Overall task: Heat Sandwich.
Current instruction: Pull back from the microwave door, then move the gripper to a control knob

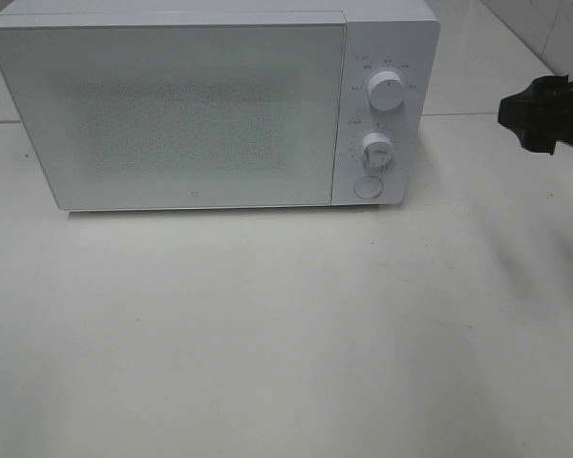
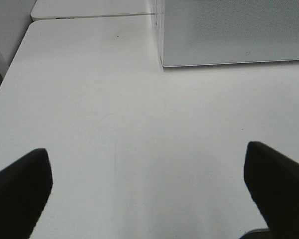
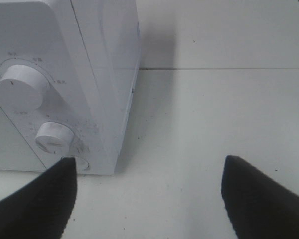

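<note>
The microwave (image 1: pixel 172 114) was closed. The right gripper (image 3: pixel 149 163) hung at its 3 o'clock, fingers wide, holding nothing. The left gripper (image 2: pixel 144 149) was likewise wide.

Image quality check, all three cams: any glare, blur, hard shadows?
Exterior high: flat, washed-out light, no hard glare; the microwave door shows a speckled mesh pattern; the right gripper is a dark silhouette at the frame edge. Left wrist: table near white, left gripper black, soft-edged, no detail. Right wrist: soft shadow on the table beside the microwave; dials clear, their markings unreadable.
</note>
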Controlling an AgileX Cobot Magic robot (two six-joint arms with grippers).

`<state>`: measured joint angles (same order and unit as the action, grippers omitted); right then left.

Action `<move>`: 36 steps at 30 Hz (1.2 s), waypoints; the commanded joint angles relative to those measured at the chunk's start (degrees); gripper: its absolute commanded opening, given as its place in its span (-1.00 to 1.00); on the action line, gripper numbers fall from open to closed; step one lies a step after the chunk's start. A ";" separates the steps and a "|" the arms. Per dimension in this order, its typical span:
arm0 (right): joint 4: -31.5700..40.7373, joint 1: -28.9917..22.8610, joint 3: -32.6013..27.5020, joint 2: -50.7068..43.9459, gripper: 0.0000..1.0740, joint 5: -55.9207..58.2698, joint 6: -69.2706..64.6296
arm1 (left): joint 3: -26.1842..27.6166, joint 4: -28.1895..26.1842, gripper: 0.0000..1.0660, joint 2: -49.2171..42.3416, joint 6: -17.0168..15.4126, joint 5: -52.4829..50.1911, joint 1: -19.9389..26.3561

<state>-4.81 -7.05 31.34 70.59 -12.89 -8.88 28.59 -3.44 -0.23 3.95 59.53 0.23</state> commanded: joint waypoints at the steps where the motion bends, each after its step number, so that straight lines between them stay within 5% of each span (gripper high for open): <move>1: 2.58 0.17 -2.75 3.38 0.42 -11.40 0.06 | -0.17 -0.52 0.90 -1.60 -0.29 0.00 0.17; 8: 10.60 -1.03 -7.91 6.25 0.42 -25.50 7.91 | -0.17 -0.52 0.90 -1.60 -0.29 0.00 0.17; 23: 35.75 -19.42 -10.66 16.73 0.42 -44.52 22.40 | -0.17 -0.52 0.90 -1.60 -0.29 0.00 0.17; 36: 38.33 -29.74 -10.31 24.35 0.42 -53.46 22.23 | -0.17 -0.52 0.90 -1.60 -0.29 0.00 0.17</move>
<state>33.46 -36.44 20.80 94.94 -64.86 13.06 28.59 -3.44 -0.23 3.95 59.53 0.23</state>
